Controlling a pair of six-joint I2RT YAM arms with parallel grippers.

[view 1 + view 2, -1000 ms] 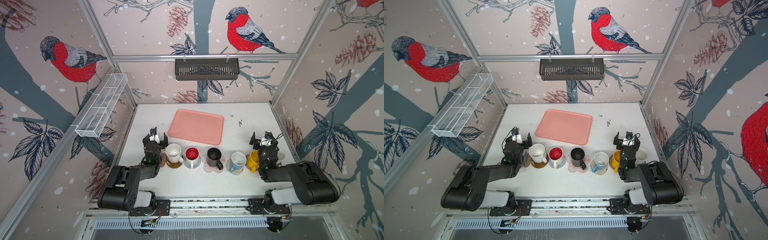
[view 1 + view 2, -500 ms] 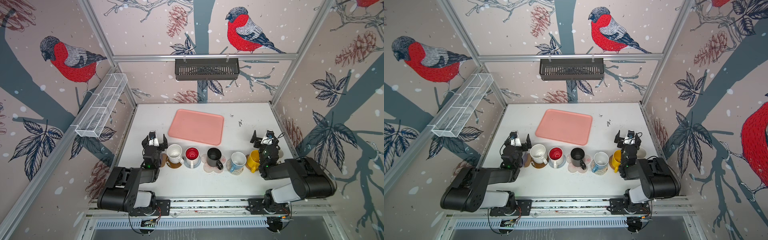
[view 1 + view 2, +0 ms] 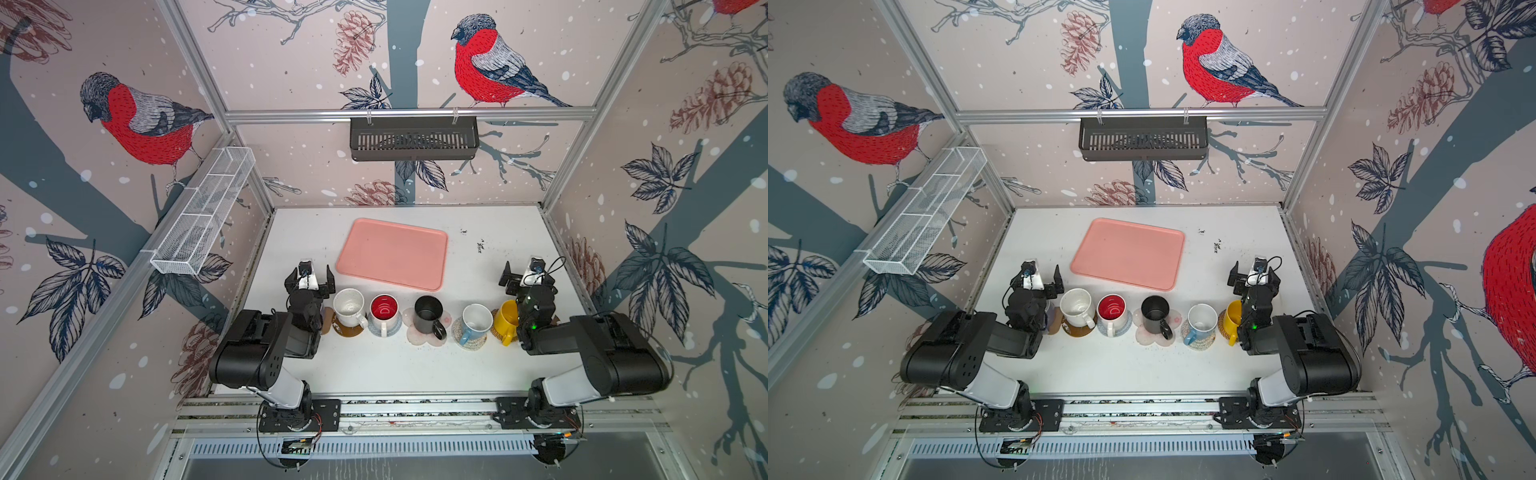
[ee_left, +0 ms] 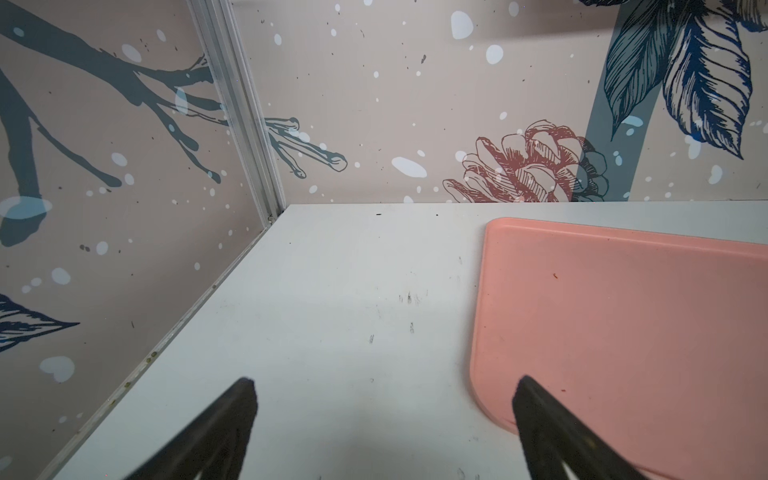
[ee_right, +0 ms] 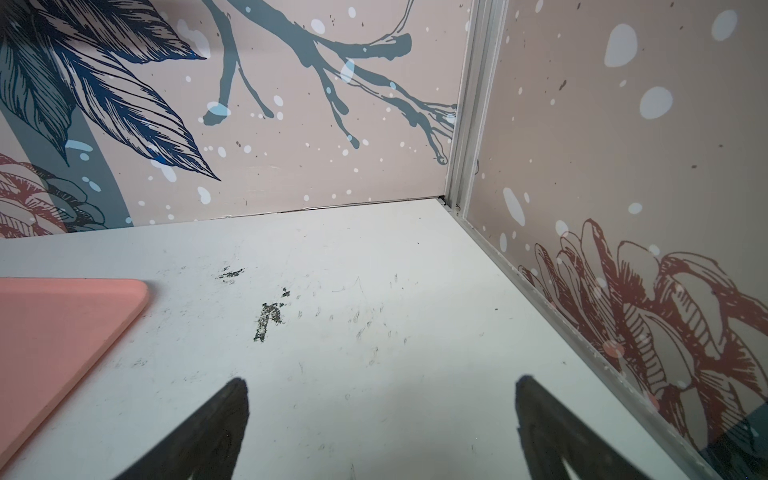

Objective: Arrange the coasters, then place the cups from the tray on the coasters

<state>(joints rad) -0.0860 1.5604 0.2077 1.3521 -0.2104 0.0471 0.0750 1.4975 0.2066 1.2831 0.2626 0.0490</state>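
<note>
Both top views show the salmon-pink tray (image 3: 392, 253) lying bare at mid-table. In front of it, a row of cups stands on coasters. A speckled white mug (image 3: 349, 306) is on a brown disc (image 3: 348, 331). A red-inside mug (image 3: 383, 309) is on grey-blue crochet (image 3: 394, 328). A black mug (image 3: 428, 313) is on the pink-white flower (image 3: 415, 336). A blue-handled mug (image 3: 476, 320) is on cream rope (image 3: 471, 341), and a yellow mug (image 3: 507, 320) is on rattan (image 3: 496, 332). My left gripper (image 3: 311, 282) (image 4: 384, 386) is open at the row's left end. My right gripper (image 3: 524, 277) (image 5: 382, 386) is open at the right end. Both are empty.
A black slotted basket (image 3: 413, 139) hangs on the back wall and a white wire shelf (image 3: 203, 212) on the left wall. My arms cover the table at both ends of the row. Scuffed white table (image 5: 266, 320) lies between the tray (image 5: 54, 328) and the right wall.
Both arms have shifted only slightly, the right elbow swinging a little inward. The grippers stay open and the cream cup beside the right one is gone from view.
</note>
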